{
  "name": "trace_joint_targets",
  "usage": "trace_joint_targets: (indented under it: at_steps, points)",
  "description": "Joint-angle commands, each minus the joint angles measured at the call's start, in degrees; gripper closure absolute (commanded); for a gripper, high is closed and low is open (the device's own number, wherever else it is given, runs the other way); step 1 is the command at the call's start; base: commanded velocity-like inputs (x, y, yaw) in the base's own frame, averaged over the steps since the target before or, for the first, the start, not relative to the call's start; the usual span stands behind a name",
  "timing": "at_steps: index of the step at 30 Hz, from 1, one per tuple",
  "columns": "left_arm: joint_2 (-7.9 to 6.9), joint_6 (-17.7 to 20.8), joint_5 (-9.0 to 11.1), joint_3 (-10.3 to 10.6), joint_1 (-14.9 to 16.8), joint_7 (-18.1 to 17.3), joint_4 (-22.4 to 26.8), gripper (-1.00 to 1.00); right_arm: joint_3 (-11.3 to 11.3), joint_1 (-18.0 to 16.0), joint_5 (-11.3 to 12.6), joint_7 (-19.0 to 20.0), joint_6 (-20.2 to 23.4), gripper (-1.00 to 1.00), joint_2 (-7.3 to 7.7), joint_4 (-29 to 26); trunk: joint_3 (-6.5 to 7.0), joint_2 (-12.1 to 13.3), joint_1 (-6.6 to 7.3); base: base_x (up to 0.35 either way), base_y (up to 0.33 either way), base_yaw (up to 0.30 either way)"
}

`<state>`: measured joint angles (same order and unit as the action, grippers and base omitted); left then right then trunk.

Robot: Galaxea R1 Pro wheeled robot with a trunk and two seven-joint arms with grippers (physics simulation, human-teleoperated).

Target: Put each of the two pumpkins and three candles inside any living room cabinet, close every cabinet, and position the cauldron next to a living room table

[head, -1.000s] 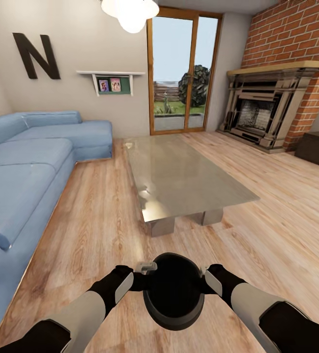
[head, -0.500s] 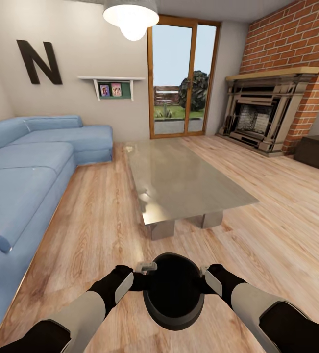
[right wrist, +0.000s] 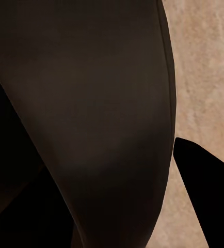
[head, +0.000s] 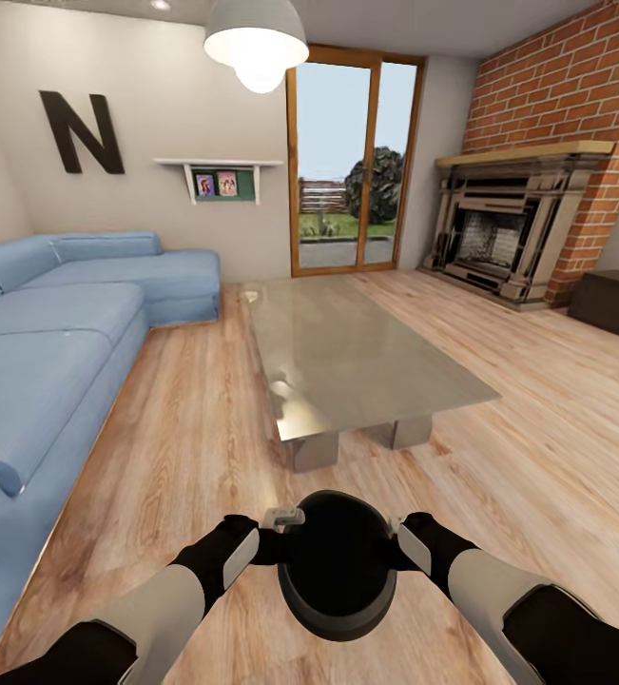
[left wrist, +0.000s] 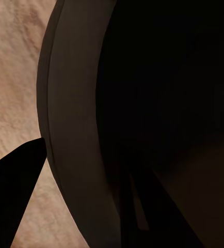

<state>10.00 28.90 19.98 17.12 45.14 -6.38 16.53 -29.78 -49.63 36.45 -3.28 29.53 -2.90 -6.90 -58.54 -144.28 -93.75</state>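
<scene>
I hold the black cauldron (head: 336, 569) between both arms, low in the head view, above the plank floor. My left gripper (head: 283, 542) is shut on its left rim and my right gripper (head: 396, 542) on its right rim. Up close, the left wrist view has the cauldron's rim (left wrist: 70, 129) beside a dark finger (left wrist: 11, 196); the right wrist view has its wall (right wrist: 101, 103) and a finger (right wrist: 205, 196). The glass-topped coffee table (head: 357, 352) stands a short way ahead. A dark brown cabinet (head: 615, 303) sits at the far right. Pumpkins and candles are out of view.
A blue corner sofa (head: 43, 333) runs along the left. The grey fireplace (head: 504, 228) on red brick stands at the back right, a glass door (head: 352, 157) at the back. Open floor lies between me and the table and to its right.
The whole picture has slid down a little, so the camera has moved. The arms and the cauldron keep the same place in the view.
</scene>
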Motion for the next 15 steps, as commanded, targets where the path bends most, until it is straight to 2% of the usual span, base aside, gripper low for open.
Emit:
trace_joint_targets:
  at_steps: [1,15]
  points:
    - [0.0,0.22,0.14,0.45,0.02,-0.01,0.02,1.0,-1.69,-0.03,2.75,0.29,0.17,1.0,0.0,-0.22,0.05,-0.03,0.02,0.0,0.0,0.0]
    - [0.0,0.3,0.14,0.45,0.04,0.05,-0.01,1.0,-1.69,-0.03,2.75,0.29,0.17,1.0,0.0,-0.22,1.3,-0.03,0.02,0.0,0.0,0.0]
